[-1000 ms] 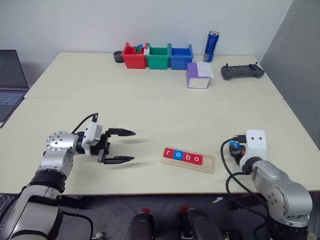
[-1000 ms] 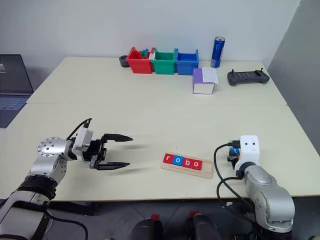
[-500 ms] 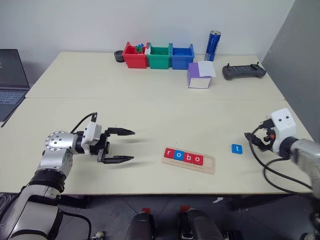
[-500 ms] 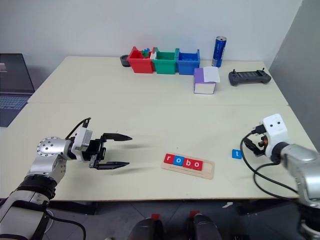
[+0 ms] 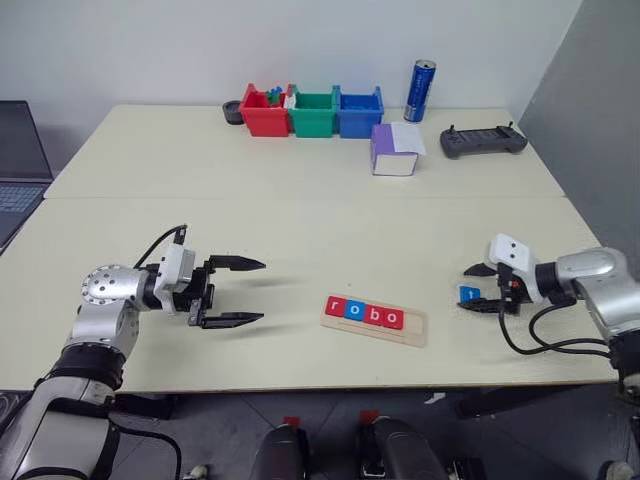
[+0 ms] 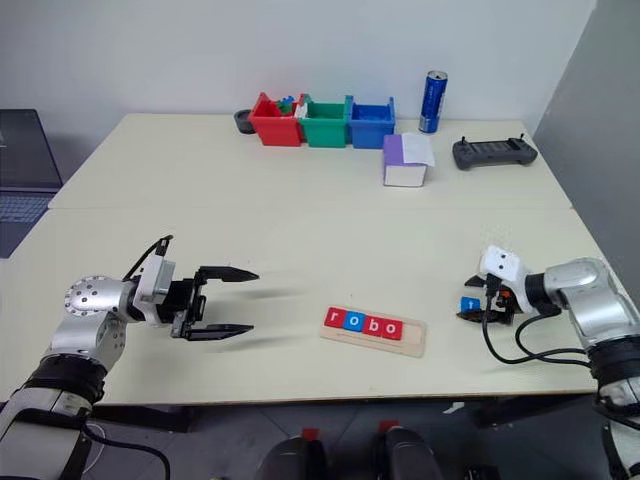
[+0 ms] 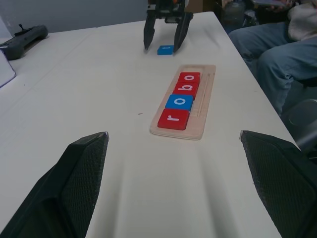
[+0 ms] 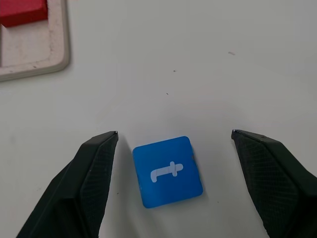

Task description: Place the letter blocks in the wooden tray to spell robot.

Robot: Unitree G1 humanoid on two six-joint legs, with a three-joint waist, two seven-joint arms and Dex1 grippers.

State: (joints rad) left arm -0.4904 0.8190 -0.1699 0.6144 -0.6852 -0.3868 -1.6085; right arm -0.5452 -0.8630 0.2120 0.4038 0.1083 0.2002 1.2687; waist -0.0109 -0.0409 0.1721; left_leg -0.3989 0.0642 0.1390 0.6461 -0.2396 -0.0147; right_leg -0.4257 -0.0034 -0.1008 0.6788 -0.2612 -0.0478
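Observation:
The wooden tray [image 5: 416,327] lies near the table's front edge. In it sit a red r block [image 5: 335,307], a blue o block [image 5: 353,310], a red b block [image 5: 374,315] and a red o block [image 5: 394,319]; its right end slot is bare. To the tray's right a blue t block [image 8: 167,171] lies flat on the table. My right gripper [image 8: 174,132] is open and low over it, one finger on each side, touching nothing. My left gripper [image 5: 261,291] hovers open and empty left of the tray, pointing toward it.
At the table's back stand red [image 5: 265,112], green [image 5: 313,112] and blue bins [image 5: 360,112], a blue can [image 5: 420,91], a purple-and-white box [image 5: 395,150] and a black controller [image 5: 484,141]. A laptop [image 5: 15,160] sits at far left. A seated person's legs [image 7: 277,64] are beyond the table.
My right arm swung out to the right, baring the t block, then came back with its gripper open astride the block. The left arm has stayed put.

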